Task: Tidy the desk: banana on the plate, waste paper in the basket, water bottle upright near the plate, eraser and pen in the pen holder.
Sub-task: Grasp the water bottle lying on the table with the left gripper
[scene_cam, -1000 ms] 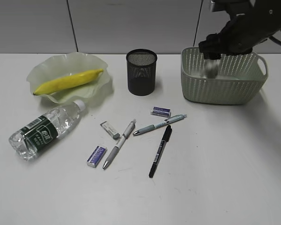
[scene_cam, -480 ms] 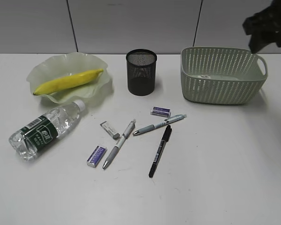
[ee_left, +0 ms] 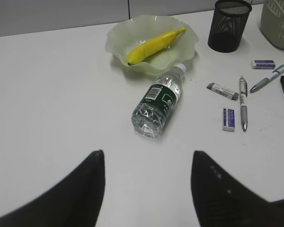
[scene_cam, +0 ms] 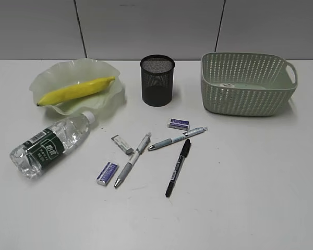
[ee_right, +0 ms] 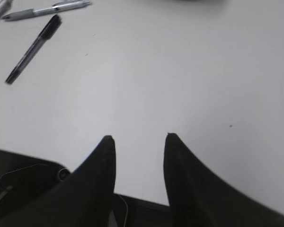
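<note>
The yellow banana [scene_cam: 75, 90] lies in the wavy pale green plate [scene_cam: 47, 78]. In front of the plate, the water bottle [scene_cam: 49, 145] lies on its side on the desk [scene_cam: 250, 182]. Three erasers [scene_cam: 179, 124] [scene_cam: 122, 144] [scene_cam: 107, 173] and three pens [scene_cam: 131, 160] [scene_cam: 177, 138] [scene_cam: 178, 167] are scattered in front of the black mesh pen holder [scene_cam: 157, 80]. A pale printed bit of waste paper [scene_cam: 227, 85] shows inside the basket [scene_cam: 248, 99]. My left gripper [ee_left: 146, 158] is open over bare desk near the bottle [ee_left: 158, 100]. My right gripper [ee_right: 139, 137] is open and empty, with the black pen [ee_right: 33, 48] ahead to its left.
Neither arm appears in the exterior view. A grey panelled wall runs behind the desk. In the left wrist view the plate [ee_left: 118, 38] and pen holder [ee_left: 228, 26] stand beyond the bottle, with the basket's corner [ee_left: 279, 21] at the top right.
The right arm, which hung over the basket, has pulled away to the upper right and out of the exterior view. Everything on the desk has stayed put.
</note>
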### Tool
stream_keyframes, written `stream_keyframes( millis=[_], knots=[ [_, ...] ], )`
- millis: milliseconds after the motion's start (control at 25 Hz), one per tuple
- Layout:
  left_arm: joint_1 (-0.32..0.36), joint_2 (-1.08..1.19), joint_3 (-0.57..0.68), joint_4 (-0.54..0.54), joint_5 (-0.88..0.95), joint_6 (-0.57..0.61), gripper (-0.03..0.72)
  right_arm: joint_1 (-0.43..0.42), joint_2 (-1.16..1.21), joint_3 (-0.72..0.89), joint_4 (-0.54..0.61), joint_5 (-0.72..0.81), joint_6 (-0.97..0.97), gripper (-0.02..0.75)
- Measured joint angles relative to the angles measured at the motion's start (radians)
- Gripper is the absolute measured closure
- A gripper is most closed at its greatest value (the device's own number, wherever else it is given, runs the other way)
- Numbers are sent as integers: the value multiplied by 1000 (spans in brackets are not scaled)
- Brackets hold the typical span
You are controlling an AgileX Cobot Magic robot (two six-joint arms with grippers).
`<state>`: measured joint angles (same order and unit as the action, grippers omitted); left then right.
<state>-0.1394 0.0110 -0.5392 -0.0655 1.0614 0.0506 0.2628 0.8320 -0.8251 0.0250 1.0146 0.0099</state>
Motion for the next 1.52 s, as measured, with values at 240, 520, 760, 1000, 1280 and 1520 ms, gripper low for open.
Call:
stream_keyframes(
  millis=[240,520,760,1000,1280,1520],
  knots=[
    [0,3,0,0,0,0,253,0,-436,250,80,25,-48,494],
    [0,172,-20,-76,-73,53,253,0,-782,316,82,29,-53,495],
    [0,579,-47,-277,-320,355,253,0,-837,316,77,28,-53,496],
    [-7,1122,-214,-296,-396,472,184,0,-839,318,73,28,-52,496],
    [-143,1571,-471,-197,-392,467,69,0,-839,318,73,27,-52,496],
    [-179,1740,-588,-77,-363,334,62,0,-839,318,73,27,-52,496]
  ],
)
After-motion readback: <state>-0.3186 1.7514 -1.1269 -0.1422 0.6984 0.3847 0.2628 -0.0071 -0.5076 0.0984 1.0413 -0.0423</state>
